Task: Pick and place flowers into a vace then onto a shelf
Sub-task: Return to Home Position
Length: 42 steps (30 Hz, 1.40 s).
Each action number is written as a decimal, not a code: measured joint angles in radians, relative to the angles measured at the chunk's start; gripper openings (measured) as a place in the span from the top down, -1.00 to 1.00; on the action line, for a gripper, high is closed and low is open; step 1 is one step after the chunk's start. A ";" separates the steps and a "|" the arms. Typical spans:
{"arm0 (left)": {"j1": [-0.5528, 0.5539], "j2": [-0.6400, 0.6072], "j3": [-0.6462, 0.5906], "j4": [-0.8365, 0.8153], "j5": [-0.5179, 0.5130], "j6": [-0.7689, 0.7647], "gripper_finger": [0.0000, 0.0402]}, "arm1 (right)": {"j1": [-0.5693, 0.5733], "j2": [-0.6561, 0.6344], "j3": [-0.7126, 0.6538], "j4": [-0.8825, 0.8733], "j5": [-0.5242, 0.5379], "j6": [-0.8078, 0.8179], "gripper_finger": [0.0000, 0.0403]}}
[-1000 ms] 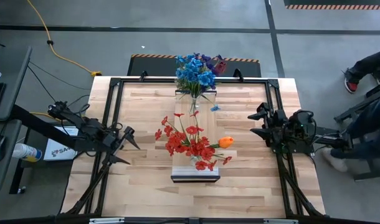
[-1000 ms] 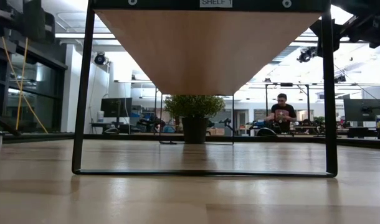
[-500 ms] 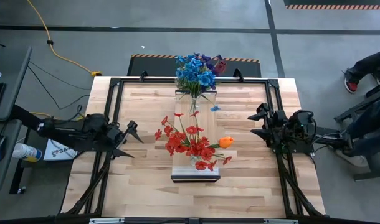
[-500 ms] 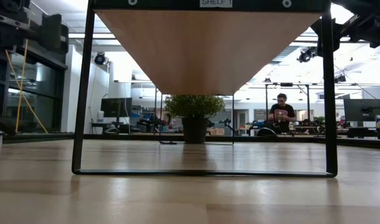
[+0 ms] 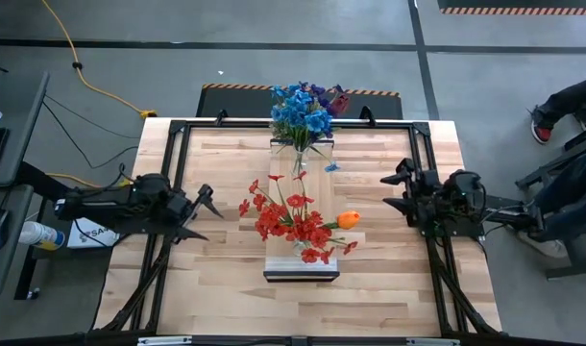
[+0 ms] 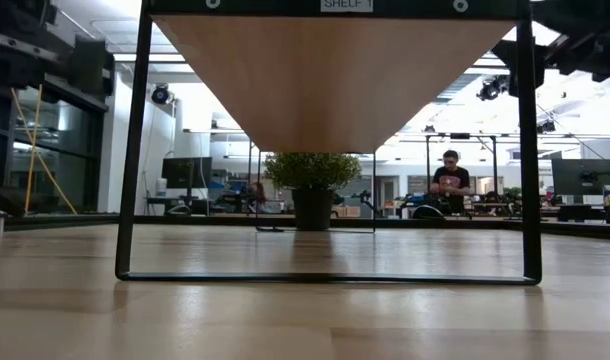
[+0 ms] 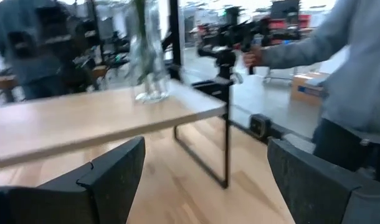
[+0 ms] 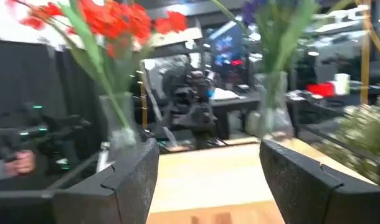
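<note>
Red and blue green-stemmed flowers (image 5: 293, 223) top the light-wood shelf (image 5: 285, 263); left gripper (image 5: 207, 216) at nine o'clock and right gripper (image 5: 386, 191) at three, both gaping empty, should retract outward.

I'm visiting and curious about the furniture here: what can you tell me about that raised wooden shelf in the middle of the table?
The shelf is a long, narrow light-wood board with a pale end edge. It is raised level on a thin black metal frame standing on the table. A small label at its top edge reads SHELF 1. Two clear vases stand on it: the far vase holds blue and purple flowers, and the near vase holds red flowers.
</note>
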<state>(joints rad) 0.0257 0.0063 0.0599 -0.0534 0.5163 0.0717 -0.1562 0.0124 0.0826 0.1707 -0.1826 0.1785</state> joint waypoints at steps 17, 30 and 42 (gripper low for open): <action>0.000 0.003 -0.012 -0.001 -0.170 -0.012 -0.84 | 0.000 0.000 0.000 -0.081 0.126 -0.091 -0.33; 0.000 0.003 -0.012 -0.001 -0.165 -0.102 -0.84 | 0.000 0.000 0.000 -0.089 0.121 0.169 -0.32; 0.000 0.003 -0.012 -0.001 -0.169 -0.104 -0.84 | 0.000 0.000 0.000 -0.106 0.121 0.156 -0.33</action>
<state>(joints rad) 0.0261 0.0097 0.0483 -0.0542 0.3471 -0.0319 -0.1562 0.0128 0.0822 0.0650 -0.0620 0.3345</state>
